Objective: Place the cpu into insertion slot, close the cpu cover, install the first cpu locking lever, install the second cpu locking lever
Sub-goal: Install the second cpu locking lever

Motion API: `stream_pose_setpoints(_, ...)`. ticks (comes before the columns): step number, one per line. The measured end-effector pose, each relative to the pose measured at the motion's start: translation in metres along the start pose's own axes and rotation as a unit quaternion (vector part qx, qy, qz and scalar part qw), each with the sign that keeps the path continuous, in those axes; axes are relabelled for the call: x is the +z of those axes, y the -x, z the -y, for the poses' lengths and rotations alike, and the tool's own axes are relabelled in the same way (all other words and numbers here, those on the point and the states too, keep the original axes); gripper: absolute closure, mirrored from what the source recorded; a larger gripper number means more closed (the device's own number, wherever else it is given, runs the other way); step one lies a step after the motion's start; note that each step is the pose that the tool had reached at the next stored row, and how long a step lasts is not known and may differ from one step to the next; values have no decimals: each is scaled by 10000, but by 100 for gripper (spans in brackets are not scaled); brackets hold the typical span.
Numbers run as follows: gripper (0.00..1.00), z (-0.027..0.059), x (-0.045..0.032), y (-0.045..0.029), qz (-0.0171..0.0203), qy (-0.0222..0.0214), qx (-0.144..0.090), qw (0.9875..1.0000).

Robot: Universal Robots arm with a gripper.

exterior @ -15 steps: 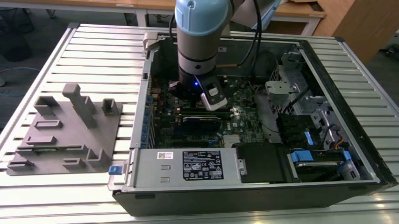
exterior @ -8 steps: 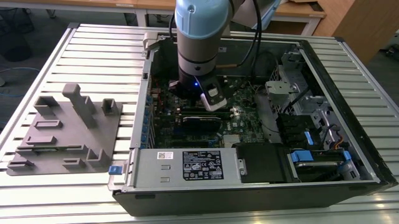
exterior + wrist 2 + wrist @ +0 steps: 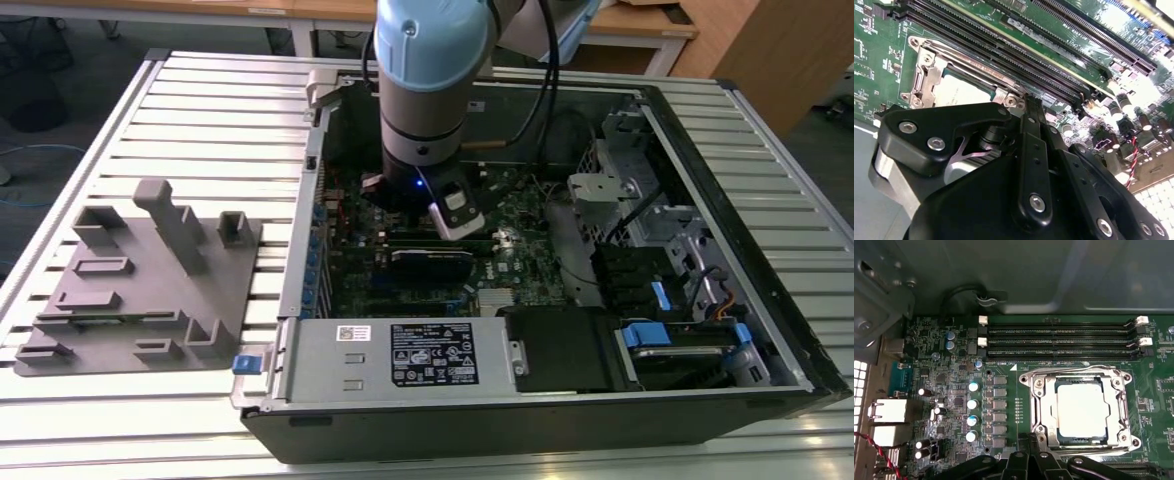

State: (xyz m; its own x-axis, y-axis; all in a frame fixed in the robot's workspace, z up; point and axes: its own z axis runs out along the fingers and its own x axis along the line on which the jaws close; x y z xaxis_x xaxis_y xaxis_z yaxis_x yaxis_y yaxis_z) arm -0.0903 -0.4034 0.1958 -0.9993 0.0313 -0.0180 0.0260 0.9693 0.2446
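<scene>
In the first wrist view the cpu [image 3: 1079,410], a pale grey square, lies flat in the insertion slot [image 3: 1134,442] on the green board. The cpu cover [image 3: 1119,405] is down around it as a silvery frame. A thin wire locking lever [image 3: 1079,371] runs along the socket's far edge. My gripper [image 3: 1030,440] is shut, its black fingertips together at the socket's near edge; I cannot tell whether they touch a lever. The second wrist view shows the gripper [image 3: 1031,102] beside the cpu [image 3: 961,92] and cover [image 3: 924,80]. In the exterior view the gripper [image 3: 461,225] reaches down into the open computer case.
Long black memory slots [image 3: 1059,340] run past the socket. A row of capacitors [image 3: 973,405] stands beside it. The case's power supply [image 3: 400,355] and drive bays with blue tabs [image 3: 667,330] flank the board. A grey fixture [image 3: 134,280] sits on the table at the exterior view's left.
</scene>
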Motion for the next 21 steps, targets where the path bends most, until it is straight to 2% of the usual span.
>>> stream_pose_setpoints(9, 89, 2, 7, -9, 0, 37, 0, 10000)
stream_pose_setpoints(21, 89, 11, 40, -37, 1, 45, 0, 10000)
